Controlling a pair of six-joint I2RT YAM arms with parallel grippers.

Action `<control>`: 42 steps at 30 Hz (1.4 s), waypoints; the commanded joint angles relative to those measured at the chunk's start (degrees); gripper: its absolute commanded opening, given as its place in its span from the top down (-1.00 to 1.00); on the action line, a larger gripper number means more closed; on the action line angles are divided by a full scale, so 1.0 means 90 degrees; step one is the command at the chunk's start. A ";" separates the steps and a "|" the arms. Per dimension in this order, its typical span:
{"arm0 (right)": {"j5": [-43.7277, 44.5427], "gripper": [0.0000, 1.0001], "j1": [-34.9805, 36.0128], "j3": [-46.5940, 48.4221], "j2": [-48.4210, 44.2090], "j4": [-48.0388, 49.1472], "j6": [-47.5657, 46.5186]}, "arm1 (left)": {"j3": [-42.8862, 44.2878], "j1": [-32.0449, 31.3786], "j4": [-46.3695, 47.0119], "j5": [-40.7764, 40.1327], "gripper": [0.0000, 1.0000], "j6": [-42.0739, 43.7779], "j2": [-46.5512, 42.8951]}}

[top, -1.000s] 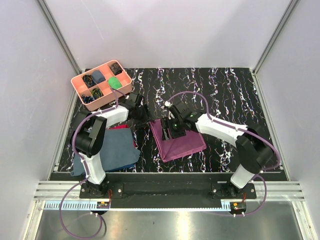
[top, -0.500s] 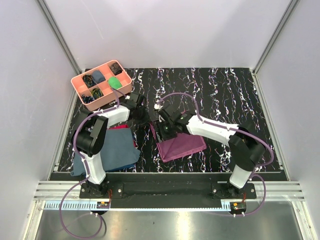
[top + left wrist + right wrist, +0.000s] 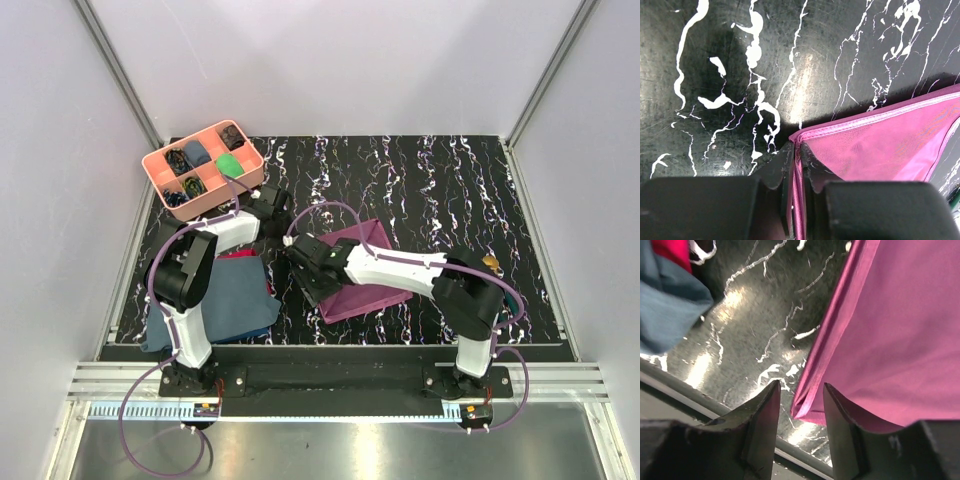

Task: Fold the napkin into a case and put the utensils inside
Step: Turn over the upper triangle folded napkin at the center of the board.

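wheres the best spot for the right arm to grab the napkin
Take the napkin by the corner that points between the open fingers of the right gripper. Come in from the black marbled table side: the cloth lies flat, so only its hemmed edge and that corner give a thin lip to pinch.

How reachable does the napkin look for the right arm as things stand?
Probably yes: the right arm is down at the napkin, its jaws standing apart on either side of one corner, with nothing between them and the cloth.
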 commanded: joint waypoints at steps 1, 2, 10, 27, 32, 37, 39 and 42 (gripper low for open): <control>0.0487 0.15 0.0136 0.0249 0.0003 -0.0425 -0.0043 | -0.0095 -0.0025 0.0261 -0.0002 0.80 0.0084 0.0054; 0.0458 0.19 0.0146 0.0200 -0.0007 -0.0425 0.0015 | -0.0124 -0.0025 0.0290 -0.0001 0.81 0.0084 0.0054; 0.0359 0.19 0.0361 0.0112 0.0159 -0.0405 0.0123 | -0.0144 -0.0044 0.0359 0.0125 0.87 0.0045 0.0103; 0.0633 0.10 0.0517 -0.0181 0.0589 -0.0415 0.0201 | -0.0154 -0.0035 0.0398 0.0243 0.86 0.0074 0.0162; 0.0856 0.17 0.0517 -0.0210 0.0774 -0.0425 0.0211 | -0.0164 -0.0035 0.0398 0.0262 0.79 0.0132 0.0123; 0.1404 0.54 0.0517 -0.0093 0.0745 -0.0620 0.0299 | -0.0242 -0.0006 0.0398 0.0320 0.58 0.0210 0.0084; 0.1502 0.68 0.0527 -0.0044 0.0589 -0.0620 0.0280 | -0.0281 0.0043 0.0398 0.0369 0.46 0.0240 0.0054; 0.1424 0.87 0.0517 0.0053 0.0384 -0.0620 0.0260 | -0.0291 0.0082 0.0398 0.0506 0.27 0.0279 -0.0043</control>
